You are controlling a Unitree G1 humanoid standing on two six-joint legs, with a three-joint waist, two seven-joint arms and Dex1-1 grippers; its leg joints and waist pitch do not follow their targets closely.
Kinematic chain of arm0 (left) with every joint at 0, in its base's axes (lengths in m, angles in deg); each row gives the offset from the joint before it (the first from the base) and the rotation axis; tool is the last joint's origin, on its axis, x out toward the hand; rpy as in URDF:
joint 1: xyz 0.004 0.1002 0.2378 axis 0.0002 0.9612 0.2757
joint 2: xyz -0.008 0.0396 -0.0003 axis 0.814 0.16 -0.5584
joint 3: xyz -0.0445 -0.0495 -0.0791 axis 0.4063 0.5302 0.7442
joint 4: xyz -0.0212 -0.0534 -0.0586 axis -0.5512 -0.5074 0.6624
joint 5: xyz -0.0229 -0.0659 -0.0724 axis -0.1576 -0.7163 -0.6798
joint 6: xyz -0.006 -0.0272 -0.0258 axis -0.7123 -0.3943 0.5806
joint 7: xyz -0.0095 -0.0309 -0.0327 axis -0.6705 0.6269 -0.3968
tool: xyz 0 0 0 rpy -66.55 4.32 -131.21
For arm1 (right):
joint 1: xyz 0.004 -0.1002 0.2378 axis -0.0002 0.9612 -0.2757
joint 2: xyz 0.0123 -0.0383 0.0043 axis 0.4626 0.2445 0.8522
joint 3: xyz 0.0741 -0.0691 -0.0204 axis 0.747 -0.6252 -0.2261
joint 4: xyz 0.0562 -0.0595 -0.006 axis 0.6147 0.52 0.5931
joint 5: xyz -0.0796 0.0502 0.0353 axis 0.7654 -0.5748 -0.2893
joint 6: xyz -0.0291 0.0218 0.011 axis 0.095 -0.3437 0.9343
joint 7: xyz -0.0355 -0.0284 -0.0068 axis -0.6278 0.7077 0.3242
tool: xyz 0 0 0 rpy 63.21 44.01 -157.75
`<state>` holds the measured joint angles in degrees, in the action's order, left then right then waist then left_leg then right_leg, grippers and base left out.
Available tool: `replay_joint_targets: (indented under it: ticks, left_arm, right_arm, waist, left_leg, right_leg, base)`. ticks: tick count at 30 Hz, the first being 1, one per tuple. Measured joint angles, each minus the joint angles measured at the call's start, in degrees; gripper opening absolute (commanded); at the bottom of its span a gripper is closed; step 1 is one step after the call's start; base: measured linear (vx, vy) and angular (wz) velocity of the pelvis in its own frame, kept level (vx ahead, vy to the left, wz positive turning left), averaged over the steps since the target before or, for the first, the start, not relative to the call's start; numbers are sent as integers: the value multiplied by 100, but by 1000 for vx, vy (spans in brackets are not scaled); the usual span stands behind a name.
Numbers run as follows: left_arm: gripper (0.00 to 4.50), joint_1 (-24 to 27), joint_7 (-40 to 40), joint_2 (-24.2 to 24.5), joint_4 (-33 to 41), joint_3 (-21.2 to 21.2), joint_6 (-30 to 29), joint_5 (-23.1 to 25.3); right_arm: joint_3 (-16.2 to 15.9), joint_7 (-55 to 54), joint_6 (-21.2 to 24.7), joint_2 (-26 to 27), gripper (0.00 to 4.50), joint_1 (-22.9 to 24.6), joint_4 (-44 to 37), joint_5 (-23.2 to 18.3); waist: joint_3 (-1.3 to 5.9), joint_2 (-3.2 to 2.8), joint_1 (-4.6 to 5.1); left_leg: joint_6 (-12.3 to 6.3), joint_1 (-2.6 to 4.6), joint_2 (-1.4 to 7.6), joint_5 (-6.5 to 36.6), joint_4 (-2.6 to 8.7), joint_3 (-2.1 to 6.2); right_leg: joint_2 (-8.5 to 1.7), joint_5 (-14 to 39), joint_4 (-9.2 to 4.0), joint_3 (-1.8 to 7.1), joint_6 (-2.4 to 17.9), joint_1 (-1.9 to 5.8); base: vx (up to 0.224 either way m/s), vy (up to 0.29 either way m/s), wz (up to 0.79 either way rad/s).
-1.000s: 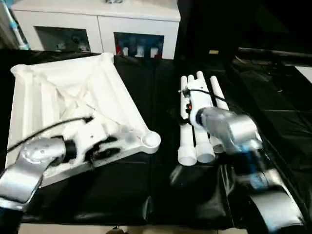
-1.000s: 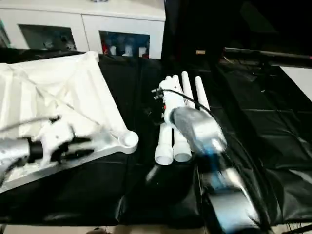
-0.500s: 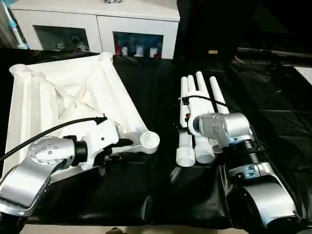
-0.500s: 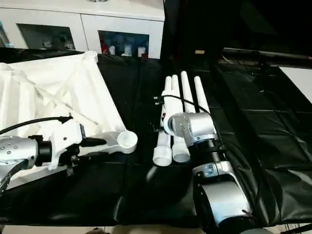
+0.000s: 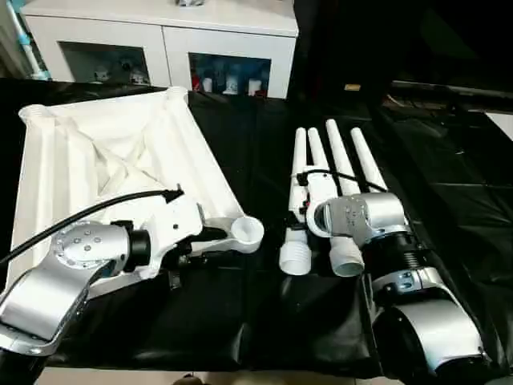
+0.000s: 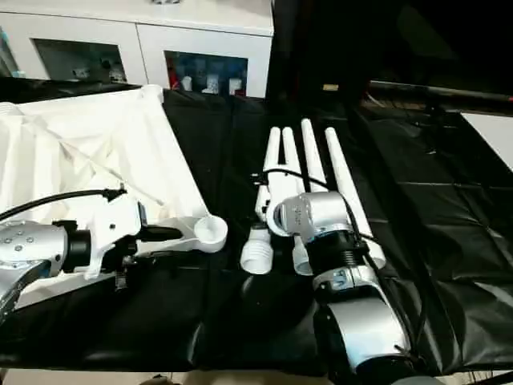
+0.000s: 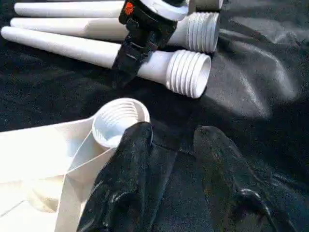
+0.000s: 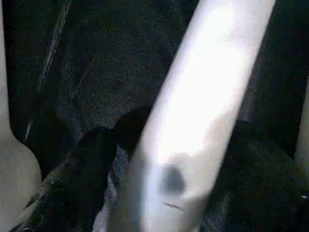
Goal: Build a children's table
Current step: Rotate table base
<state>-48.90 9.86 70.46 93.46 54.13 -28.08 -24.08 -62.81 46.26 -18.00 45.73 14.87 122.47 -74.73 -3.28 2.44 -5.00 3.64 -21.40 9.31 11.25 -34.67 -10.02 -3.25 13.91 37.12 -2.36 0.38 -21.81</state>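
The white tabletop [image 5: 104, 152] lies upside down on the left, ribs up. My left gripper [image 5: 204, 245] stands open at its near right corner. One finger [image 7: 125, 159] rests against the round threaded socket [image 7: 120, 121], the other hangs over the black cloth. Several white legs [image 5: 337, 152] lie fanned out on the right, threaded ends towards me. My right gripper [image 5: 300, 210] reaches down over the leftmost leg [image 5: 295, 253]. That leg [image 8: 193, 96] lies between its open fingers, and I see no firm grip on it.
A white cabinet with glass doors [image 5: 160, 40] stands behind the table. Crinkled black cloth [image 5: 449, 176] covers the work surface out to the right. A black cable [image 5: 80, 212] arcs over my left forearm.
The legs have fanned apart. The leftmost leg's threaded end has slid nearer the tabletop's corner socket, with the right gripper over it and its fingers narrowing. The left gripper stays at the socket.
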Motion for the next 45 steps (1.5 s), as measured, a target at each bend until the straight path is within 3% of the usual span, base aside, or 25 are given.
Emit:
replay_joint_targets:
  ticks: [11,16,18,22,28,32,34,36,40,45]
  left_arm:
    - [176,-131,-176,-19,67,1,-42,-6]
    - [212,-169,-260,-83,58,2,-67,17]
    - [247,-215,-298,-108,58,12,-98,-20]
    - [259,-220,-402,-180,58,81,-103,-88]
    - [329,-271,-623,-397,2,478,-109,-274]
    - [350,-713,-1099,-783,-250,939,-158,-430]
    - [372,-1097,-1580,-1331,-348,1303,-356,-669]
    - [378,-1497,-2103,-1899,-412,1665,-630,-1025]
    - [415,-1785,-2613,-2654,-391,1887,-1020,-1776]
    - [447,-2106,-2889,-3170,-404,1899,-1312,-2223]
  right_arm:
    - [277,-32,-27,16,270,-7,71,-110]
    - [323,-37,-27,64,222,-27,88,-122]
    - [341,-55,-17,69,198,-27,81,-122]
    - [482,-129,58,73,183,-27,-70,-197]
    - [648,-152,108,77,180,-32,-340,-326]
    - [886,-103,-102,163,180,-74,-570,-511]
    - [843,497,-861,160,180,127,-1221,-732]
    - [808,1019,-1217,148,180,177,-1955,-1054]
    - [1174,1602,-969,67,180,151,-2501,-1747]
    - [1274,2310,-876,-72,180,734,-2892,-2307]
  waist:
    - [2,3,1]
    - [2,3,12]
    - [2,4,5]
    - [1,6,4]
    - [-3,18,0]
    - [-14,41,-4]
    - [-25,64,-30]
    - [-21,75,-30]
    - [-10,111,-46]
    - [-30,145,-136]
  left_leg:
    - [2,0,1,-2,0,0]
    - [2,0,1,-2,0,0]
    - [2,0,1,-2,0,0]
    - [2,-2,1,-2,0,0]
    - [-9,-2,3,-9,0,0]
    - [-12,-6,5,-28,6,-1]
    - [-20,-14,9,-35,5,-1]
    - [-29,-19,9,-38,3,-2]
    - [-42,-18,10,-43,3,-3]
    - [-75,-31,15,-64,4,-3]
  right_leg:
    - [0,-1,1,-1,0,0]
    - [1,-2,1,-1,0,0]
    - [1,-1,1,-1,0,0]
    - [1,-2,1,-1,0,-1]
    - [3,-2,1,-2,0,-1]
    - [3,-15,2,-7,6,-5]
    - [2,-20,-2,-12,5,-5]
    - [2,-23,-5,-13,5,-4]
    - [2,-24,-6,-15,7,-2]
    - [2,-39,-6,-27,16,-9]
  base:
    - [0,0,0]
    - [0,0,0]
    - [0,0,0]
    - [0,0,0]
    - [0,0,0]
    - [0,0,0]
    - [0,0,0]
    - [0,0,0]
    - [0,0,0]
    - [0,0,0]
